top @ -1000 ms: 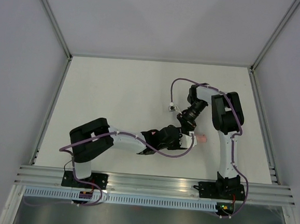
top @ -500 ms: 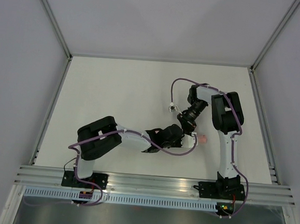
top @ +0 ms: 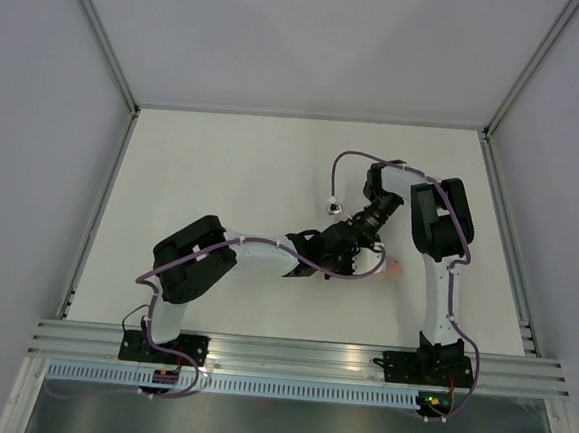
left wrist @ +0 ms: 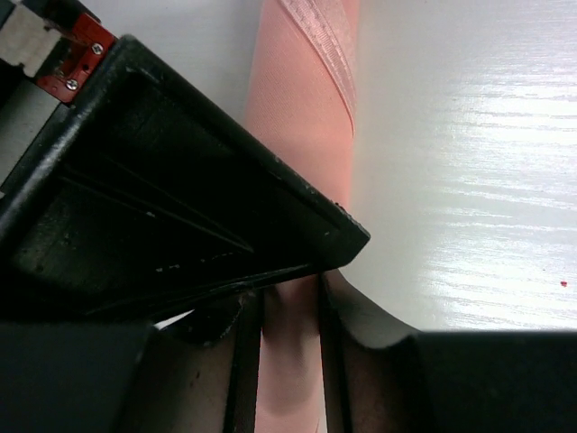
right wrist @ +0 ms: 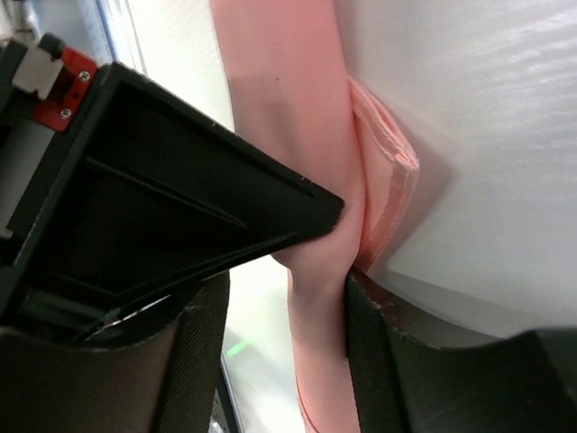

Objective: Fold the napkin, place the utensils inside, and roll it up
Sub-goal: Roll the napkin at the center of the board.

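Note:
The napkin is rolled into a slim pale pink roll; only its end shows in the top view, right of where the two grippers meet. In the left wrist view the roll runs down between my left gripper's fingers, which are shut on it. In the right wrist view the roll passes between my right gripper's fingers, touching the right finger, with a gap to the left one. Its layered edge shows. The utensils are hidden. From above, the left gripper and right gripper are close together.
A black wedge-shaped gripper body with a red and white part fills the upper left of each wrist view. The white table has metal rails along its near edge. Grey walls stand on three sides.
My left gripper has moved down a little, still close to the right gripper. Less of the pink roll's end now shows. The right arm has hardly moved.

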Available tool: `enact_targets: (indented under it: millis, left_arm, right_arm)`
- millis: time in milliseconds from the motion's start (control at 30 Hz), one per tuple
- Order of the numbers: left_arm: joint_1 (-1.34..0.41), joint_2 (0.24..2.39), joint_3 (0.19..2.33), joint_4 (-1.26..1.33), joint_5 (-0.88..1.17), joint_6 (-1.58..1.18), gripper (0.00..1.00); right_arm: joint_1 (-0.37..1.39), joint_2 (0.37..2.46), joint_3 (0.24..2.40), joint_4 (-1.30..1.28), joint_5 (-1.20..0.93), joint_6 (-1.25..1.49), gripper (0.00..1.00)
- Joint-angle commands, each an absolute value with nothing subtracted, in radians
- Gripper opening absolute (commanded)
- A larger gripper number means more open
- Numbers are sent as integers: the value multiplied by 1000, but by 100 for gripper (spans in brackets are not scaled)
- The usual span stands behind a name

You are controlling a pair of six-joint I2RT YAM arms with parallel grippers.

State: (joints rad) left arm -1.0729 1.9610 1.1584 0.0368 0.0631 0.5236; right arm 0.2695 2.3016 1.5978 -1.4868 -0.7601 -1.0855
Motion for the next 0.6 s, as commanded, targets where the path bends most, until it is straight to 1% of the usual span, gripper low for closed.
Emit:
enact_targets:
  millis: [0, 33, 133, 233, 367, 567]
  left_arm:
    - [-1060, 2020, 1169, -63, 164, 454, 13]
    - [-1055, 2020, 1170, -67, 181, 450, 13]
    - [-1035, 2025, 1183, -83, 210, 422, 13]
    - [-1006, 2033, 1204, -115, 259, 382, 13]
    - [-968, 2051, 1244, -141, 304, 312, 14]
    - [-953, 2109, 1334, -190, 273, 169, 15]
  right_arm:
    - [259, 2232, 1572, -1128, -660, -998, 60]
    - [256, 2214, 1571, -1105, -652, -936, 63]
    - [233, 2143, 1580, -1039, -626, -827, 65]
    - [212, 2117, 1609, -1014, -604, -747, 67]
    - [183, 2083, 1615, -964, -574, -628, 67]
    - [106, 2002, 1569, -833, -500, -401, 66]
